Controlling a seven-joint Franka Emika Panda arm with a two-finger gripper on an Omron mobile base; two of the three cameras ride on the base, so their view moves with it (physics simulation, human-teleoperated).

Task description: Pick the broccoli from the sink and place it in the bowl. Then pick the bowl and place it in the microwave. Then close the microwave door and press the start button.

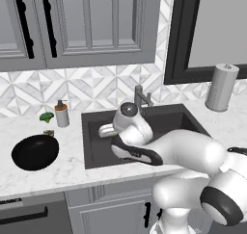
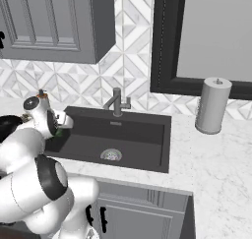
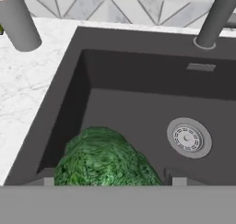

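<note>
**A:** While the green, lumpy head of broccoli (image 3: 105,158) is held up between the fingers above the floor of the dark-grey rectangular sink (image 3: 138,71), close to its side wall, how should the carry go?

**B:** Look first at the nearest thing. In the hand view the two light-grey tips of the pincer (image 3: 108,180) stand one on each side of the floret, with it pinched between them. I judge the grasp is done, so the tips should carry the floret to the bowl.

**A:** What could spoil it?

**B:** One tip sits near the basin wall, so I would keep the hand closed on the green mass and carry it clear of the wall. Beyond it the round silver drain (image 3: 189,138) sits clear of the work, and the grey faucet (image 3: 214,20) rises at the far rim.

**A:** And then?

**B:** The wide, shallow black bowl (image 1: 34,152) waits on the white marble tabletop (image 1: 72,165) beside the basin, near the grey soap dispenser (image 1: 61,115). A darker leafy green piece (image 1: 47,116) lies by that dispenser; it isn't the target.
</note>
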